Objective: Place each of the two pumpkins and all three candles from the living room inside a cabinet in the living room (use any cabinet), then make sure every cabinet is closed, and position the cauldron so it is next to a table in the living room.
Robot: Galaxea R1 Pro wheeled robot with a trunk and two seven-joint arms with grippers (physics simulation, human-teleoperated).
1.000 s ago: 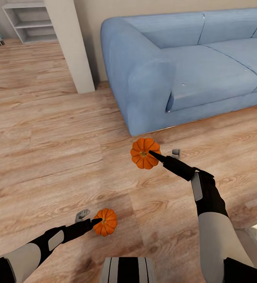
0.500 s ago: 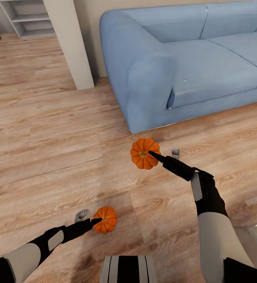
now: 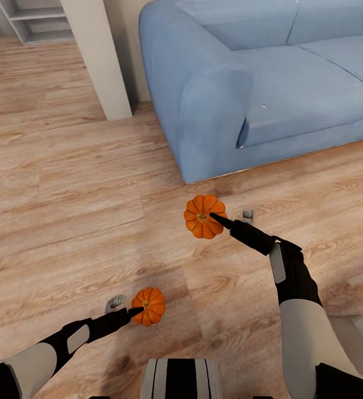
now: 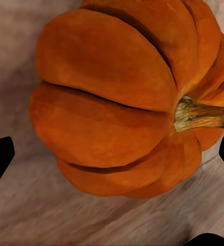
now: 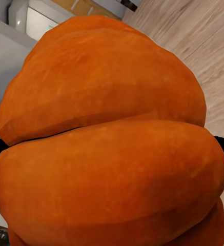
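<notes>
While I look down from the head camera, this is my readout:
Left gripper (image 3: 124,309): my jaws are open around the smaller-looking pumpkin (image 3: 148,306), resting on the wood floor (image 3: 65,221).
Right gripper (image 3: 231,219): my jaws grip the second pumpkin (image 3: 204,216), stem spot facing the camera.
Pumpkin positions: well apart; mine on the right hangs near the blue sofa (image 3: 259,83).
Surroundings: a white pillar (image 3: 98,55) stands beside the sofa's arm.
</notes>
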